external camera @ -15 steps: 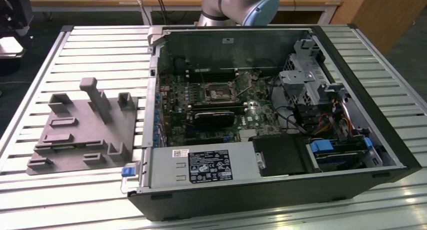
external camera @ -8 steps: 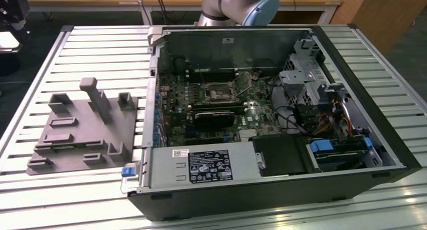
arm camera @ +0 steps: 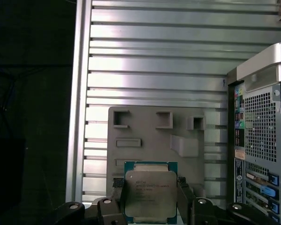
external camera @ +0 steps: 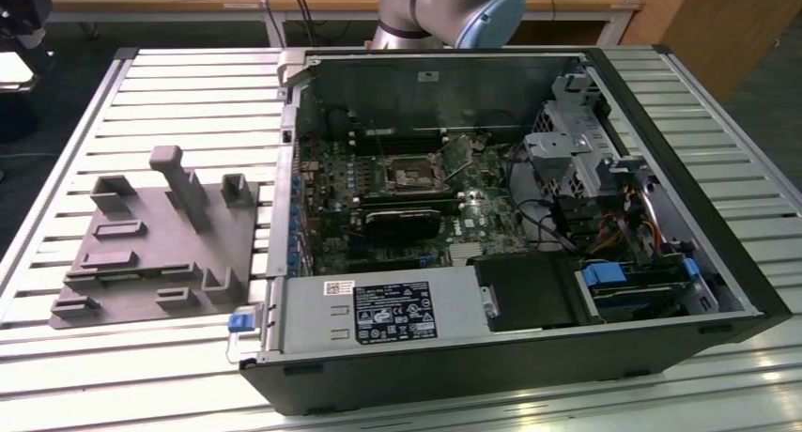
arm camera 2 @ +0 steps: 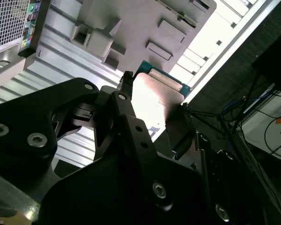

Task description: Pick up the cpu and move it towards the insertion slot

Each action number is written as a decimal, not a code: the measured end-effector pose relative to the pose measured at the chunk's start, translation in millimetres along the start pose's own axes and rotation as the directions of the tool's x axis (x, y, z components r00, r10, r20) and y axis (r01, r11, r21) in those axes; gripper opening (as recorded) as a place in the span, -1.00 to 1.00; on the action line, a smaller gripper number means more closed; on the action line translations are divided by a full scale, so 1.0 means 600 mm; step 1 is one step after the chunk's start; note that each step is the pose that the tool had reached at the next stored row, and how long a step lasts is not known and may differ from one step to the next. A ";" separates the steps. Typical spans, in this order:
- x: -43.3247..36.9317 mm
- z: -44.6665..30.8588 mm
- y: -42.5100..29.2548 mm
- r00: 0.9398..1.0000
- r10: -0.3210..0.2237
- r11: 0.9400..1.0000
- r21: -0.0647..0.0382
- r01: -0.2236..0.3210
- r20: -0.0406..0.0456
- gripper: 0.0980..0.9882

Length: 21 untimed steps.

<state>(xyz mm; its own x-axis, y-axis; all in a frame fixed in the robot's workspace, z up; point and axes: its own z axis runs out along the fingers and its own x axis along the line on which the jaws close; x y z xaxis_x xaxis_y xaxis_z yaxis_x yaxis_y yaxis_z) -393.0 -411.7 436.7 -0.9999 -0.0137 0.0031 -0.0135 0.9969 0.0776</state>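
The gripper [arm camera: 151, 199] has its jaws set wide on the cpu [arm camera: 151, 187], which sits squarely between them, clamped by two opposite edges. Well beyond the jaws lies the grey plastic fixture [arm camera: 154, 136] on the slatted table [arm camera: 154, 61]. The insertion slot [external camera: 410, 174] sits inside the open computer case [external camera: 701, 263].

In the exterior view, soft even light is spread over the scene, and the metal table [external camera: 163, 84] is given a pale sheen, with glare seen along its near edge. The inside of the computer case [external camera: 501, 380] is shaded, and only faint shadows are thrown by the grey tray [external camera: 150, 254]. In the second wrist view, the top of the chip [arm camera 2: 154, 101] is washed out by strong glare, while the black gripper [arm camera 2: 155, 110] is left in deep shade. In the first wrist view, the table is lit in bright bands and the floor [arm camera: 33, 117] is lost in darkness.
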 end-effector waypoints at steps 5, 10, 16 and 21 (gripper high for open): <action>-0.012 0.000 0.000 1.000 0.000 1.000 0.000 0.000 0.000 -0.02; -0.025 0.000 0.000 1.000 0.000 1.000 0.000 0.000 0.000 -0.02; -0.038 0.000 0.000 1.000 0.000 1.000 0.000 0.000 0.000 -0.02; -0.052 0.000 -0.001 1.000 0.000 1.000 0.000 0.000 0.000 -0.02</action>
<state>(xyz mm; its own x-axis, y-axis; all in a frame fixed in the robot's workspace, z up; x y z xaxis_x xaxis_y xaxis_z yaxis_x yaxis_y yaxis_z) -362.0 -411.7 436.8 -0.9999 -0.0138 0.0032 -0.0135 0.9969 0.0776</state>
